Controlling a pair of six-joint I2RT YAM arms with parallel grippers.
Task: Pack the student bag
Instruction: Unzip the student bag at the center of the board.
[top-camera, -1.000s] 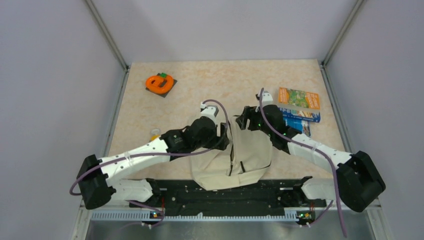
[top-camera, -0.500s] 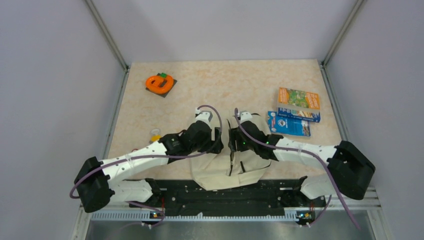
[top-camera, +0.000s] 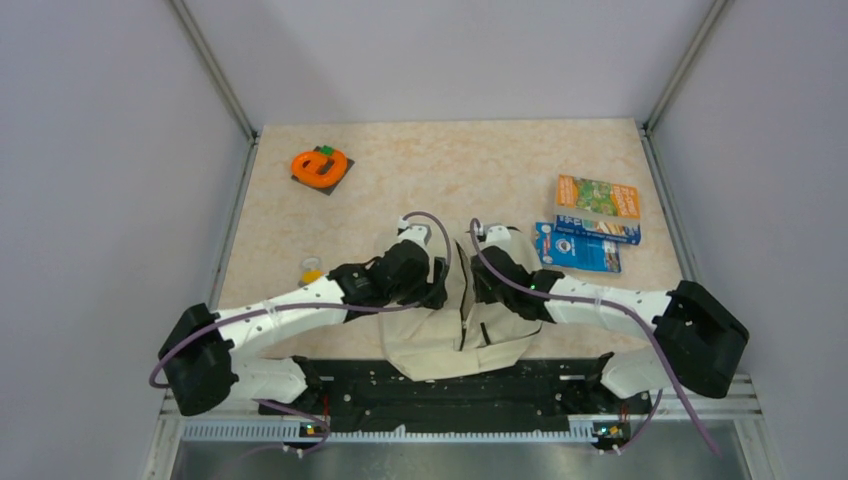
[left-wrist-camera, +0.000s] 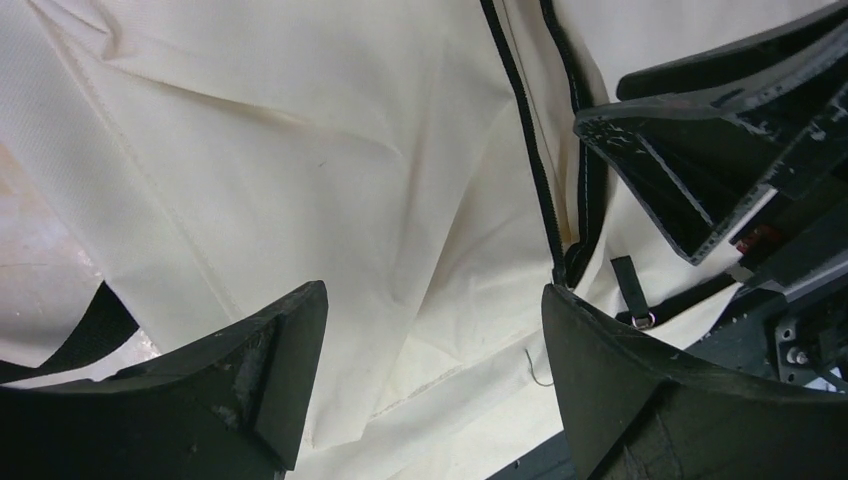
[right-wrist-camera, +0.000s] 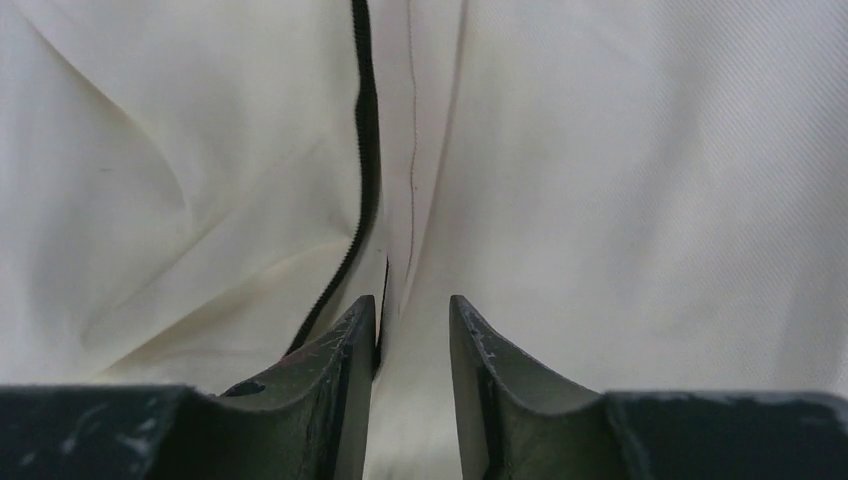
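Note:
The student bag (top-camera: 455, 335), cream fabric with a black zipper, lies flat at the near middle of the table. My left gripper (top-camera: 436, 288) hovers over its left half. In the left wrist view the left gripper (left-wrist-camera: 435, 335) stands wide open and empty over creased bag fabric (left-wrist-camera: 300, 150). My right gripper (top-camera: 482, 284) sits on the bag's right half beside the zipper. In the right wrist view the right gripper (right-wrist-camera: 412, 320) is nearly closed, still closing over a raised fold of bag fabric (right-wrist-camera: 620, 180) next to the zipper (right-wrist-camera: 365, 150).
An orange booklet (top-camera: 597, 196) and a blue booklet (top-camera: 580, 249) lie at the right. An orange tape roll on a dark pad (top-camera: 320, 166) sits far left. A small yellow item (top-camera: 311, 268) lies by the left arm. The black rail (top-camera: 450, 385) borders the near edge.
My right gripper came down and toward the near edge, onto the bag by the zipper and narrowed its jaws over fabric. My left gripper shifted slightly and stayed open.

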